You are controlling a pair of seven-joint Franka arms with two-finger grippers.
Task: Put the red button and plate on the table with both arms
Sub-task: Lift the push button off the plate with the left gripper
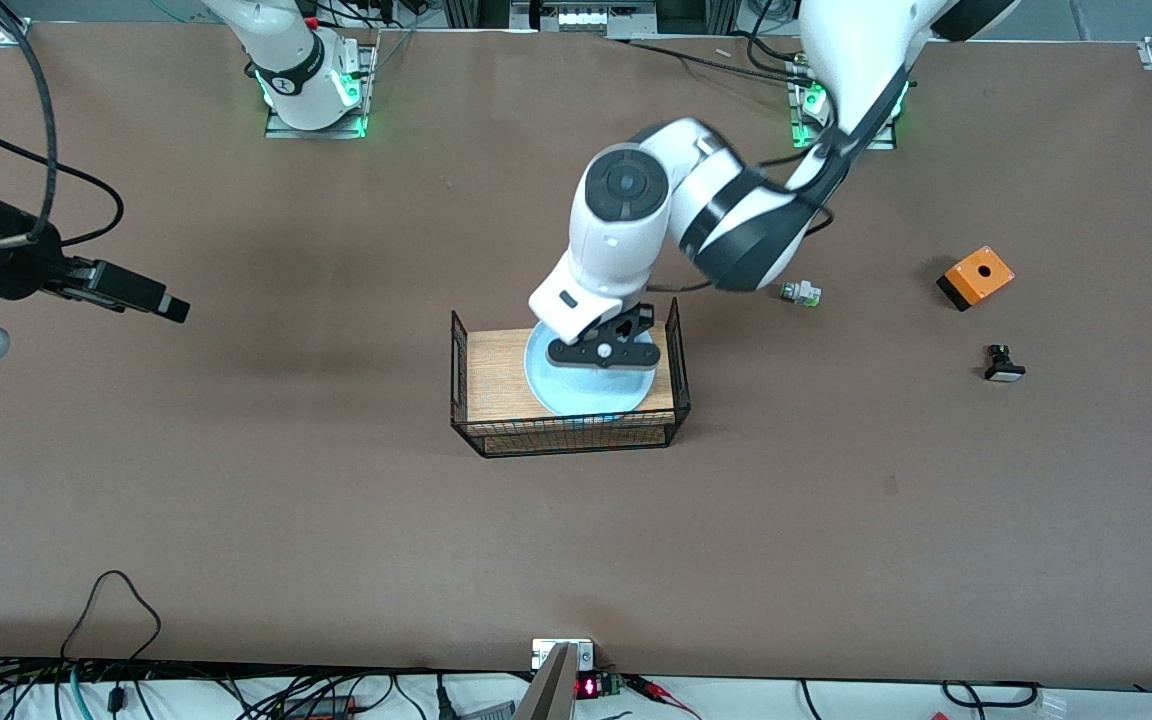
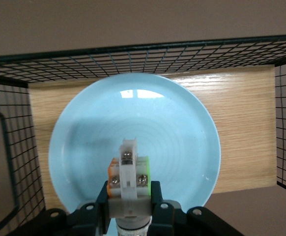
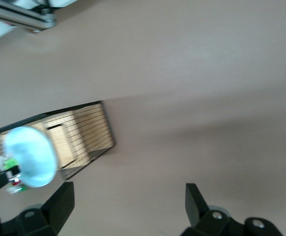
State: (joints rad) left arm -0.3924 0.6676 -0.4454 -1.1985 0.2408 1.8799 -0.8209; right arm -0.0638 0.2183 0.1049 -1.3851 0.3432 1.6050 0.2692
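Brown matte table [image 1: 336,480] carried no writing I could read. My left gripper [image 2: 128,209] clamped the white-bodied red button [image 2: 128,174] over the pale blue round plate [image 2: 177,128] on the wire-sided wooden board [image 1: 492,376]. My right gripper [image 3: 128,206] waited wide, high over its end.

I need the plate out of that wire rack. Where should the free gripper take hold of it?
Probably the plate's thin rim, reached from above: it lies flat on the rack's wooden floor with mesh sides around it. The right gripper is open over bare table; the left gripper holds the button part over the plate.
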